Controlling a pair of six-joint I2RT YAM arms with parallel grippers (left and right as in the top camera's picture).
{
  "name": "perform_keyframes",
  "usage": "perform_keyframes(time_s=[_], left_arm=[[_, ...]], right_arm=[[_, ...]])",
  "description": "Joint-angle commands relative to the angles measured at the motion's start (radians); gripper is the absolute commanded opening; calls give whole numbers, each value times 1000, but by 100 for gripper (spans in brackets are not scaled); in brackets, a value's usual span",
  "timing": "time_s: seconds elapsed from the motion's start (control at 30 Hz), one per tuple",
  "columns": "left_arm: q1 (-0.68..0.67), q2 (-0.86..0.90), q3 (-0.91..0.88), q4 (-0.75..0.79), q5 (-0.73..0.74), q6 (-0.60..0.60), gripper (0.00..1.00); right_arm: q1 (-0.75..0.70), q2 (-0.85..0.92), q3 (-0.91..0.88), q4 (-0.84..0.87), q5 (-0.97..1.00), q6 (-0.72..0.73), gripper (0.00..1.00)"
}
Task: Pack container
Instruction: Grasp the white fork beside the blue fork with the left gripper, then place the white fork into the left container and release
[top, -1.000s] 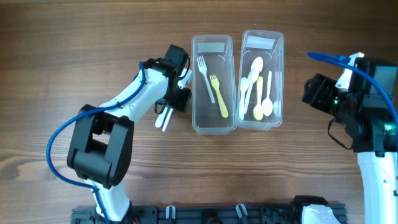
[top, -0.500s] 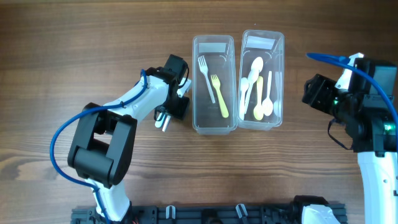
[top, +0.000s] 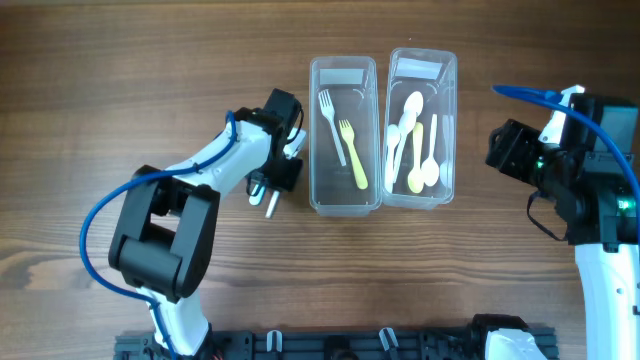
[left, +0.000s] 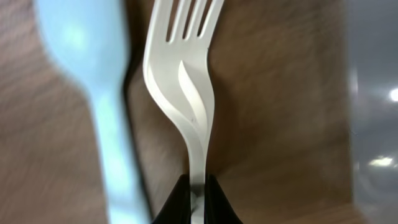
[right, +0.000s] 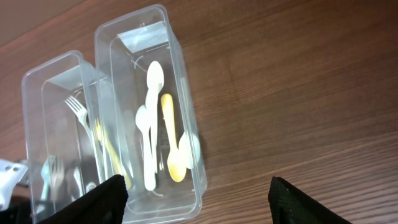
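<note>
My left gripper (top: 272, 182) is shut on the handle of a white fork (left: 184, 81), just left of the two clear containers. The left wrist view shows its jaws (left: 198, 188) pinching the thin handle, tines pointing away over the wood. A blurred pale utensil (left: 102, 112) lies beside the fork on the left. The left container (top: 312, 140) holds a white fork (top: 329, 122) and a yellow fork (top: 352, 155). The right container (top: 453, 120) holds several white and yellow spoons (top: 413, 150). My right gripper (top: 508, 150) hangs open to the right of the containers, holding nothing.
In the right wrist view, the spoon container (right: 186, 106) and the fork container (right: 31, 124) lie ahead of the open right gripper (right: 196, 186). Bare wooden table (top: 480, 280) surrounds them. A blue cable (top: 95, 225) loops beside the left arm.
My left gripper has shut on the white fork's handle after shifting slightly down beside the left container. The right arm has not moved.
</note>
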Motion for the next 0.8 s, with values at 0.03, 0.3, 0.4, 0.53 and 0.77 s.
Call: perform_keyframes(time_s=[0.03,0.3,0.4,0.53,0.77], left_arm=[[13,-150,211,-146,-35,-31,4],[-85,-309,356,-57,89,-187,4],[-138,-286,350,-11,84,-262,4],[-188,-195,340,26,84,-307,7],[-202,-113,359,39,81,-314,39]], right_arm=[[-2,-15,1,7,-2,-11,73],[-2,-15,1,6,-10,-10,73],[-2,-15,1,7,-10,-10,73],[-2,-15,1,6,-10,-9,73],[-2,-15,1,6,-13,-10,73]])
